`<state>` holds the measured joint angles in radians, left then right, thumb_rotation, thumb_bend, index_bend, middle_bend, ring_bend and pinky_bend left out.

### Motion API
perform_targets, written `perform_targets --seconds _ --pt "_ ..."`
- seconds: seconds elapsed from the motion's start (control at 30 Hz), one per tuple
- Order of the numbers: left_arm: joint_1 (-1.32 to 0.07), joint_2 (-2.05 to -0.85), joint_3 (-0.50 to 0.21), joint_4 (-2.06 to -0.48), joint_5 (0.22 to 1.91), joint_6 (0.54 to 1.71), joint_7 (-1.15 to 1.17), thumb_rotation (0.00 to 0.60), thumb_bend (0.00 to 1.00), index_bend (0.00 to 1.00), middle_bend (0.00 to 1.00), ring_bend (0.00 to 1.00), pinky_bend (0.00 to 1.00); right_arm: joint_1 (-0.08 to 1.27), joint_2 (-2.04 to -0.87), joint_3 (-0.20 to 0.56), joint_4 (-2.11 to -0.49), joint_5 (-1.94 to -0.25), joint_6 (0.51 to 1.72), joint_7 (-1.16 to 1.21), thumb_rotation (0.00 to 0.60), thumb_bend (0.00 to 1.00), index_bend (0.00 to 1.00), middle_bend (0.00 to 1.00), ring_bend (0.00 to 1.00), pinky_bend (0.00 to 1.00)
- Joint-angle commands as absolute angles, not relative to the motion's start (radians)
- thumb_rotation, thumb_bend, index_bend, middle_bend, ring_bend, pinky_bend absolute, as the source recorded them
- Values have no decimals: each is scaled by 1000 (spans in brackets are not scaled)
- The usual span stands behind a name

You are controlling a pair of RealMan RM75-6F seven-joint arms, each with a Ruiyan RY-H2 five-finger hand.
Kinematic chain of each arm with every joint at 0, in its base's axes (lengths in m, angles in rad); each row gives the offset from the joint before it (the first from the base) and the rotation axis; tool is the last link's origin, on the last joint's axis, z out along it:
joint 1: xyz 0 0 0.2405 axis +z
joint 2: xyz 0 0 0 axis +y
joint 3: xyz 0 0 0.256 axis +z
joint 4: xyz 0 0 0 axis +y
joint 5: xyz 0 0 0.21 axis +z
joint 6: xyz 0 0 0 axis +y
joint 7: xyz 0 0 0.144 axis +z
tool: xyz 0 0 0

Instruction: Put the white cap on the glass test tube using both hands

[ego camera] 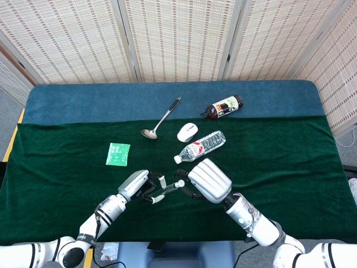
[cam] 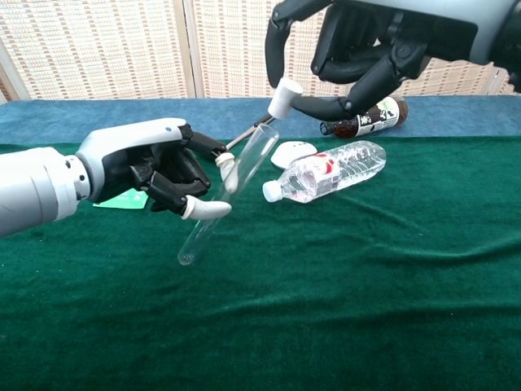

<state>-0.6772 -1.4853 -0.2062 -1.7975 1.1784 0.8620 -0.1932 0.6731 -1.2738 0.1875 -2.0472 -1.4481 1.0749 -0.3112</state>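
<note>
**Q:** Head view first: where is the work located, taking the water bottle [ego camera: 200,147] as the datum?

**A:** Both hands are on the near side of the water bottle, above the green cloth [ego camera: 290,162]. The left hand [ego camera: 135,186] grasps the glass test tube [ego camera: 165,190]. The right hand [ego camera: 207,180] pinches the white cap [ego camera: 180,183] at the tube's open end. Whether cap and rim touch cannot be resolved here.

**Q:** What open room surrounds that point?

**A:** Bare cloth extends right of the water bottle to the table edge. The green packet [ego camera: 118,154] lies well left of the bottle; the spoon [ego camera: 162,118], white mouse [ego camera: 187,132] and dark bottle [ego camera: 222,107] lie beyond it.

**Q:** Chest view?

**A:** The left hand [cam: 159,167] holds the glass test tube [cam: 229,191] tilted, open mouth up, closed end down above the cloth [cam: 366,293]. The right hand [cam: 362,49] pinches the white cap [cam: 285,98] just above the tube's mouth, left of the water bottle [cam: 330,170]. Bare cloth fills the area nearer than the bottle.
</note>
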Motion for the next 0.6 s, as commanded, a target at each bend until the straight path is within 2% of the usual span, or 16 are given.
perform_targets --seconds 0.03,0.6 --pt "-679 -1484 -204 -1797 1177 859 -197 600 506 678 982 968 864 675 -1274 184 -2047 -1445 1073 -315 600 511 779 1000 1000 1000" --pt "-694 -1489 -202 -1798 1159 866 -184 600 506 679 982 968 864 691 -1285 182 -2045 -1416 1065 -343 600 510 779 1000 1000 1000"
